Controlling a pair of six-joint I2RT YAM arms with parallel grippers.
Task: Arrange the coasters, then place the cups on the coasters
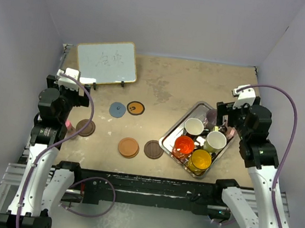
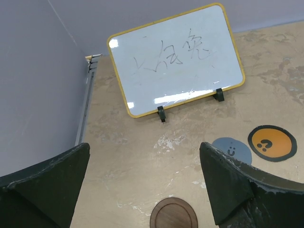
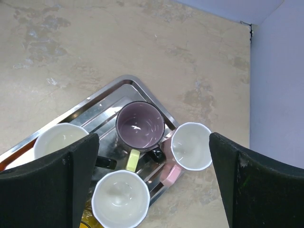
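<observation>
Coasters lie on the table: a dark brown coaster (image 1: 85, 127) (image 2: 174, 213), a blue-grey coaster (image 1: 117, 109) (image 2: 232, 151), an orange black-rimmed coaster (image 1: 135, 107) (image 2: 272, 143), a thick tan-orange coaster (image 1: 128, 147) and a second dark brown coaster (image 1: 153, 149). The steel tray (image 1: 167, 138) (image 3: 102, 92) holds the cups: white inside with a black (image 1: 194, 126) (image 3: 59, 142) handle, purple (image 3: 140, 126), yellow-green (image 1: 216, 141) (image 3: 121, 198), red-orange (image 1: 183, 145) and yellow (image 1: 199, 160). The pink cup (image 3: 191, 146) stands at the tray's right edge. My left gripper (image 2: 145, 147) hangs open above the near dark brown coaster. My right gripper (image 3: 154, 137) is open over the cups.
A small whiteboard (image 1: 106, 62) (image 2: 175, 59) with a yellow frame leans on stands at the back left. Grey walls close in the table on the left, back and right.
</observation>
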